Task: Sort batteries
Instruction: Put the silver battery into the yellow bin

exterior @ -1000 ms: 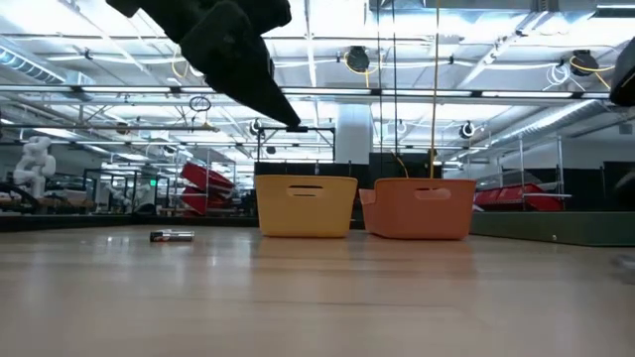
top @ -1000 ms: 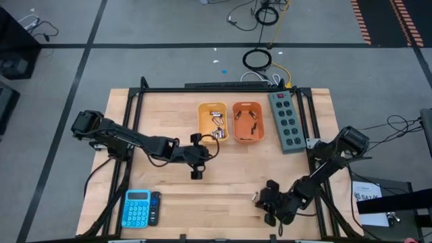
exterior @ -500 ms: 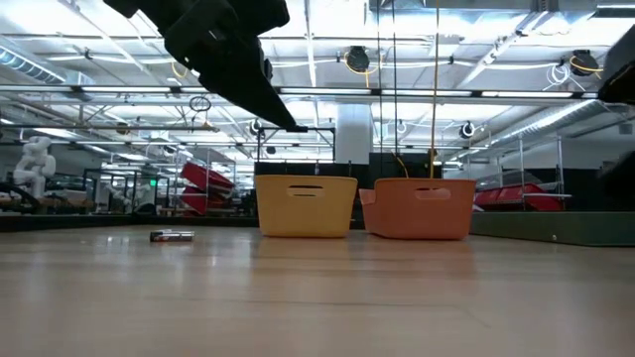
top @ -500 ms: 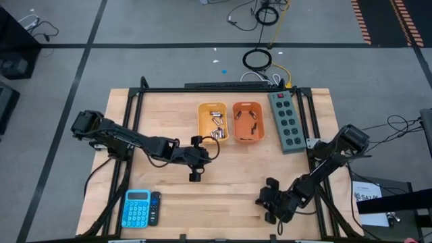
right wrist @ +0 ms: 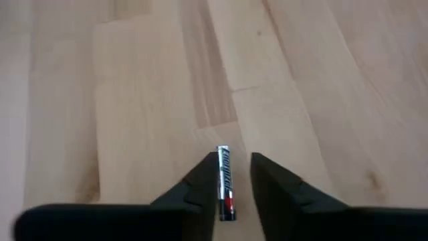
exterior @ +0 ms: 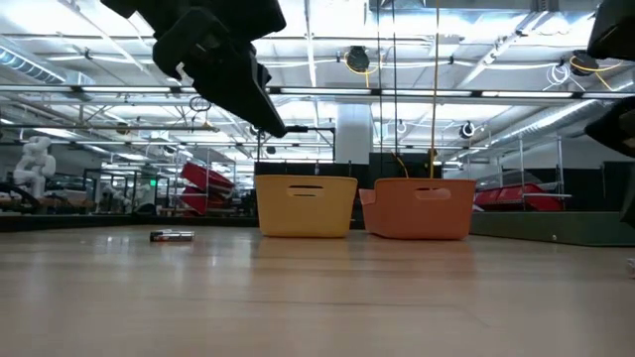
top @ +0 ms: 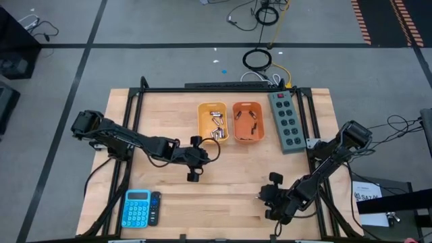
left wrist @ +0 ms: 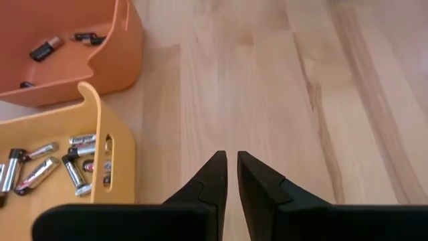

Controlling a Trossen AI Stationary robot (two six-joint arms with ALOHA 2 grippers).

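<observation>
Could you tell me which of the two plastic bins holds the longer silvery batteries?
The yellow plastic bin holds the longer silver-and-black batteries, several lying loosely together. The orange plastic bin beside it holds only a few shorter, darker batteries.

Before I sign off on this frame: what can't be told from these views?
- Whether the right gripper touches the battery: the depth between them is hard to judge in the wrist view.
- Battery counts in the yellow bin and orange bin: too small from above, hidden behind walls in the low view.
</observation>
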